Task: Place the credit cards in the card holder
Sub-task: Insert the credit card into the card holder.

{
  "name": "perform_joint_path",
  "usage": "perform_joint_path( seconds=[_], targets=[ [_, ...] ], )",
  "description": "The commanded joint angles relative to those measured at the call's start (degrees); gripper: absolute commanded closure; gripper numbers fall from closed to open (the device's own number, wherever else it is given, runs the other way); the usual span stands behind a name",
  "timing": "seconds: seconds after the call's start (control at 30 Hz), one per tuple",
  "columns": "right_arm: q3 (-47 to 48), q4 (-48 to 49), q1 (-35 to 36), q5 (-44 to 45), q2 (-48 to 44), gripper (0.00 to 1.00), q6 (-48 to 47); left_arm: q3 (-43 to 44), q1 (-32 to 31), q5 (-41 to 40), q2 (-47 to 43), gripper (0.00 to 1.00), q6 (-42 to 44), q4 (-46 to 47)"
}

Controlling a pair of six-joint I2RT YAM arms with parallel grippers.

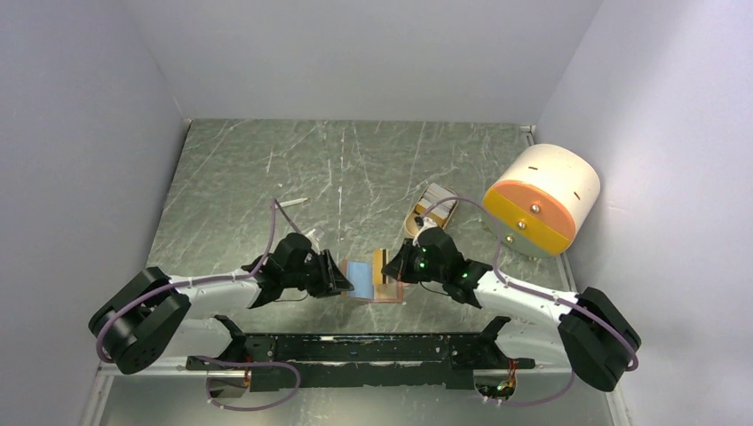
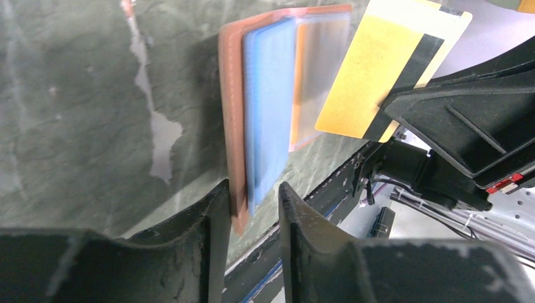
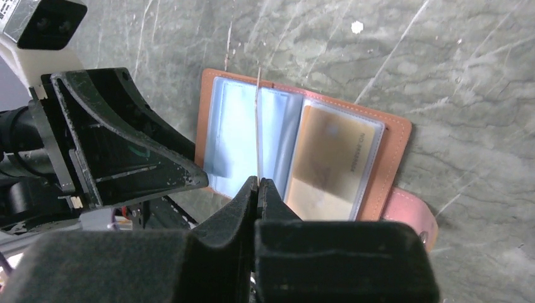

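The yellow card (image 2: 369, 76) is pinched edge-on by the right gripper (image 3: 258, 184) over the open holder (image 3: 396, 151), whose edge is straddled by the left gripper (image 2: 252, 192), jaws parted.

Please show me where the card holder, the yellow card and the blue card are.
card holder (image 3: 394, 151): right wrist view, its brown leather edge.
yellow card (image 2: 372, 69): left wrist view, middle of its face.
blue card (image 2: 271, 107): left wrist view, middle of its face.
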Motion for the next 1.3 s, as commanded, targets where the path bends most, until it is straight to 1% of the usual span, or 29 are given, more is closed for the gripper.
perform_joint_path(
  seconds=[0.0,0.27,0.43,0.93,1.27],
  targets=[
    [-3.8,9.4,0.3,-2.9,0.5,1.00,4.1,-1.9,0.7,-1.9,-1.4,0.66,1.1,-0.8],
    [-6.2,14.1,0.3,-2.0,3.1,1.00,5.2,-2.8,0.9,-1.2,-0.8,0.83,1.6,0.2],
    [-8.0,17.4,0.2,-1.6,4.8,1.00,6.6,-3.6,0.9,-1.1,-1.1,0.90,1.6,0.6],
    [-10.8,22.1,0.1,0.3,7.5,1.00,7.9,-5.0,0.9,-0.5,-0.3,0.91,1.3,2.7],
    [-12.0,26.8,0.2,-1.7,10.1,1.00,10.9,-4.8,0.9,-0.4,0.0,0.91,1.3,3.0]
  ],
)
